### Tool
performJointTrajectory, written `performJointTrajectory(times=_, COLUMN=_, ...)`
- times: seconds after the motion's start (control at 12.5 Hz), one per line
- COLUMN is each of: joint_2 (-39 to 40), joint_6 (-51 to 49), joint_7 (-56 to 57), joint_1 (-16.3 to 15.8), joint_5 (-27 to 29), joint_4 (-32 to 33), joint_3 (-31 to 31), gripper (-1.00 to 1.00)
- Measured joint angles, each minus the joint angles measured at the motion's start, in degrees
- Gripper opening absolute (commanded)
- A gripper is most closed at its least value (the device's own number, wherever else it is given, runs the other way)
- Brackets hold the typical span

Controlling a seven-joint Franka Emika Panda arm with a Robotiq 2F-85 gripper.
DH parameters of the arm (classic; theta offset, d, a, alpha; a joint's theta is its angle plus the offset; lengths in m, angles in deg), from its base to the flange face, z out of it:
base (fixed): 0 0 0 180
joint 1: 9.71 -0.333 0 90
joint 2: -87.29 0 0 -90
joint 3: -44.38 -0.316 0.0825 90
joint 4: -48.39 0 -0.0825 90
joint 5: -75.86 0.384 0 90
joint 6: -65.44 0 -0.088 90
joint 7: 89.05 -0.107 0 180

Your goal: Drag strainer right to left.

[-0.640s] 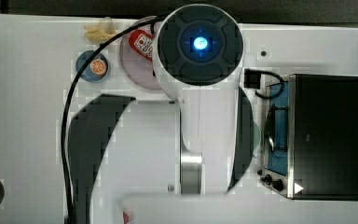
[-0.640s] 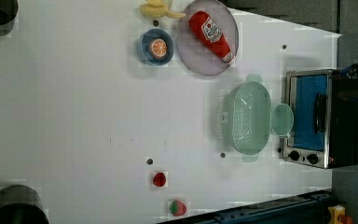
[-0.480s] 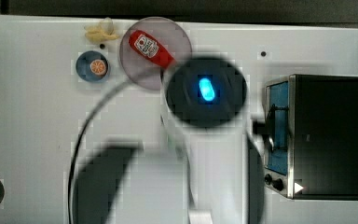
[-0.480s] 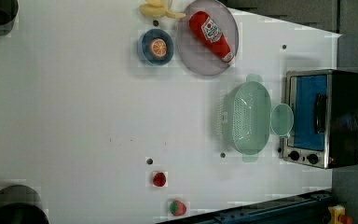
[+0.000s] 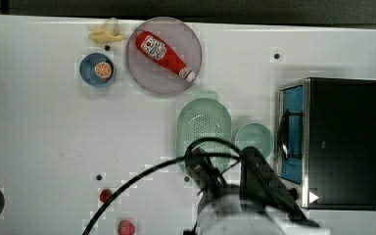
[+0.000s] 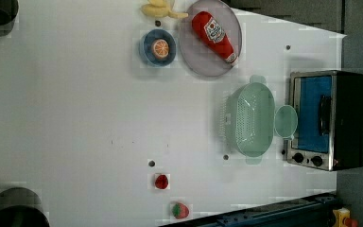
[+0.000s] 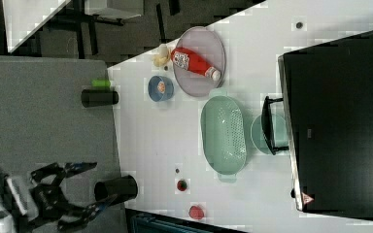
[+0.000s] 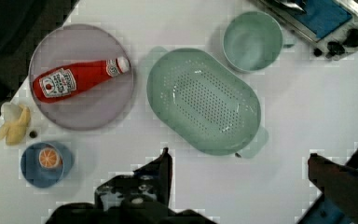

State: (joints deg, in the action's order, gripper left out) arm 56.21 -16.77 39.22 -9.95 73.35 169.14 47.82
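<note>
While our fingers (image 8: 237,161) stand wide apart and empty above the worktop (image 5: 54,132), we see the strainer (image 8: 203,100) lying ahead of them – between plate (image 8: 81,77) and cup (image 8: 253,40) – its long axis across our approach.

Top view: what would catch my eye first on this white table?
Probably the red ketchup bottle lying on the big grey-purple plate near the top view's upper edge. Just below it sits the pale green strainer, with a green cup and a dark toaster oven to the top view's right.
</note>
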Motion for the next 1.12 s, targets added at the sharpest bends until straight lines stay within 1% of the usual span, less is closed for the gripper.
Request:
performJointTrajectory(times=0.08, joint_2=2.01, joint_6=3.63, joint_7=-1.21, joint_1=0.04, joint_5=-1.19, joint_4=2.24, joint_3=0.23, gripper=1.0)
performJointTrajectory(times=0.16, joint_2=5.41, joint_6=8.71, joint_7=-2.37, joint_1=0.4, joint_5=-1.16, joint_4=5.26, joint_3=0.1, gripper=1.0)
performJointTrajectory(times=0.32, joint_2=15.96, joint_6=20.97, joint_7=-6.04, joint_1=0.32, joint_5=-0.06, joint_4=10.63, joint_3=-0.25, gripper=1.0)
performJointTrajectory(times=0.48, joint_2=26.51, joint_6=29.78, joint_7=-12.55, joint_1=0.38, joint_5=0.77, joint_4=15.78, joint_3=-1.02, gripper=1.0)
performJointTrajectory(times=0.64, joint_2=35.54, joint_6=40.05, joint_7=-18.41, joint_1=-0.97, joint_5=1.11, joint_4=20.14, joint_3=0.13, gripper=1.0)
performJointTrajectory(times=0.72, joint_2=38.78, joint_6=44.61, joint_7=-20.93, joint_1=-1.33, joint_5=0.37, joint_4=21.82, joint_3=0.27, gripper=1.0)
performJointTrajectory(times=0.88, joint_2=44.21, joint_6=49.95, joint_7=-25.03, joint_1=-1.69, joint_5=-0.64, joint_4=21.82, joint_3=-0.23, gripper=1.0)
performJointTrajectory(times=1.04, joint_2=46.54, joint_6=55.72, joint_7=-27.66, joint_1=-1.21, joint_5=-0.13, joint_4=21.37, joint_3=-1.52, gripper=1.0)
performJointTrajectory(times=1.12, joint_2=47.63, joint_6=57.51, joint_7=-29.0, joint_1=-1.55, joint_5=-0.14, joint_4=20.59, joint_3=-1.58, gripper=1.0)
